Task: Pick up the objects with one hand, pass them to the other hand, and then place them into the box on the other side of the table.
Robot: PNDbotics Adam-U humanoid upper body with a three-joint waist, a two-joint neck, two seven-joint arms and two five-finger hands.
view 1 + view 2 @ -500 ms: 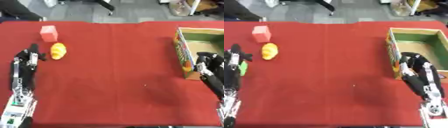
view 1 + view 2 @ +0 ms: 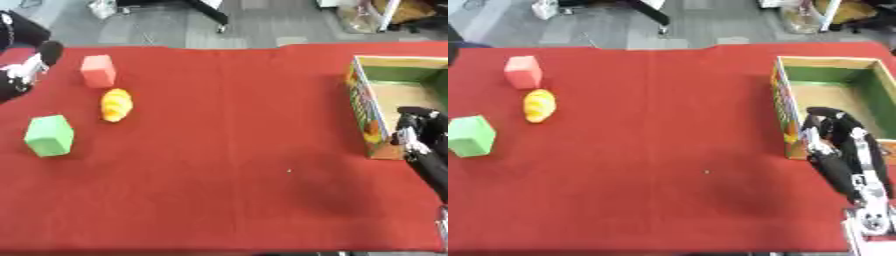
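- The table (image 2: 667, 200) is covered with a plain red cloth, and the cloth fills most of both views.
- Behind the far edge of the table there is a grey floor (image 2: 262, 25), matte and slightly patchy.
- A black leg of furniture (image 2: 651, 15), maybe of a chair or a stand, crosses the floor at an angle near the top centre.
- At the top right corner stands a clutter of pale and orange things (image 2: 833, 12); I cannot tell what they are.
- The light is even and soft, with only a faint dark shadow on the cloth.
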